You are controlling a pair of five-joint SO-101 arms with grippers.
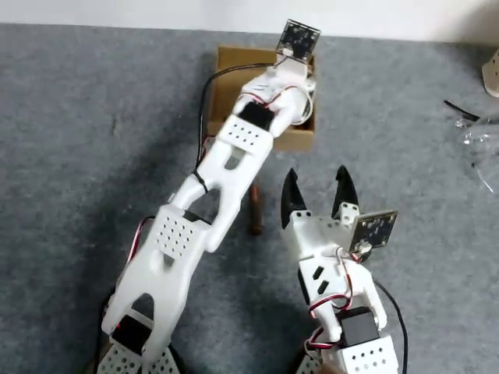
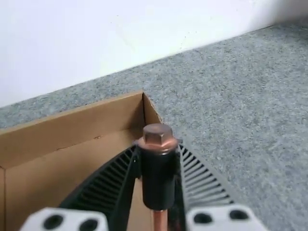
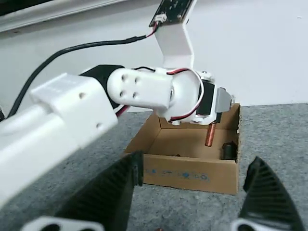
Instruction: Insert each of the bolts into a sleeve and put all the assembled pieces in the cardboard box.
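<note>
My left gripper (image 2: 156, 156) is shut on an assembled piece: a copper bolt (image 2: 156, 136) pushed through a black sleeve (image 2: 156, 179). It hangs over the far right corner of the cardboard box (image 1: 234, 62). In the right wrist view the bolt's threaded end (image 3: 210, 134) points down into the box (image 3: 192, 175), where a dark assembled piece (image 3: 228, 150) lies. My right gripper (image 1: 316, 178) stands open on the near side of the box, nothing between its fingers (image 3: 262, 192). Another copper bolt (image 1: 255, 209) lies on the carpet just left of it.
Grey carpet covers the table (image 1: 93, 117). The left arm's white links (image 1: 234, 156) stretch diagonally from the near left to the box. Clear plastic bits and a black wire (image 1: 472, 128) lie at the far right edge. A white wall (image 2: 96, 33) rises behind the box.
</note>
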